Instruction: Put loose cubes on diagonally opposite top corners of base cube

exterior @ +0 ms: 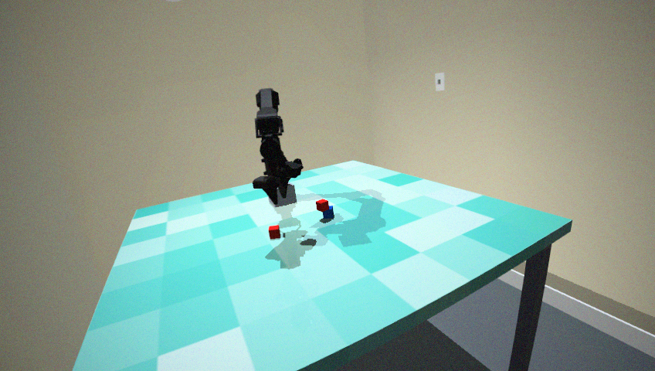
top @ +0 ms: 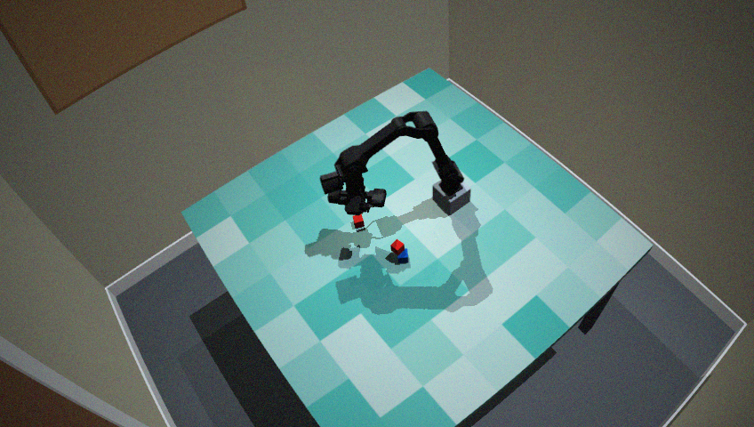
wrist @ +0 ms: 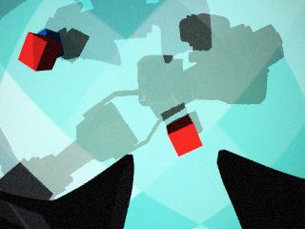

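Observation:
A blue base cube (top: 404,257) (exterior: 329,212) (wrist: 53,35) stands on the table, partly hidden by the red cube on it. That red cube (top: 397,246) (exterior: 322,205) (wrist: 38,51) rests on its top, overhanging one corner. It looks about level; exact tilt is too small to tell. The second red cube (top: 357,221) (exterior: 274,232) (wrist: 185,138) lies apart on the table. My gripper (top: 359,213) (exterior: 279,200) (wrist: 177,159) is open and empty, pointing down above this second cube. In the wrist view the cube shows between and just beyond the fingertips.
The arm's grey base block (top: 451,198) (exterior: 290,197) stands on the checkered teal table (top: 372,365) (exterior: 192,294). Shadows of the arm fall around the cubes. The blue cube with its red cube stands to one side of my gripper. The table's edges are far from the cubes.

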You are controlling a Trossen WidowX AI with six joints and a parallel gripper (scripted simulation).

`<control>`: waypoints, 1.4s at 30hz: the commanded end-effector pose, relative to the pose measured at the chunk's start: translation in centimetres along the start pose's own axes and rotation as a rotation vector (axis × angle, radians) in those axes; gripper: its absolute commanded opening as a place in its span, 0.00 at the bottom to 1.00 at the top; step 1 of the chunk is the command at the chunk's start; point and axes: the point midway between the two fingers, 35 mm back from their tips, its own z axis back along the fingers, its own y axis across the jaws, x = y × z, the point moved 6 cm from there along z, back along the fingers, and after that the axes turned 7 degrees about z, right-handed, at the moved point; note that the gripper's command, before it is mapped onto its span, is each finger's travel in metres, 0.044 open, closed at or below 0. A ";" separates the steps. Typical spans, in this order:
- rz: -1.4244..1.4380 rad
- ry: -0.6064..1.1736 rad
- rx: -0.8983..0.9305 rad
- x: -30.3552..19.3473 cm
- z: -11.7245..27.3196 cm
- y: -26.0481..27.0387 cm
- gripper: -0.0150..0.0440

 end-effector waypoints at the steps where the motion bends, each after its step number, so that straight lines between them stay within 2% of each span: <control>1: 0.142 0.003 -0.001 -1.0 0.3 -0.7 0.70; 9: 0.431 0.004 -0.001 -3.1 0.8 -1.9 0.70; 14: 0.431 0.004 -0.001 -3.1 0.1 -2.0 0.70; 20: 0.431 0.004 -0.001 -3.1 -5.3 -1.9 0.70; 42: 0.431 0.004 -0.001 -3.1 -9.0 -2.0 0.70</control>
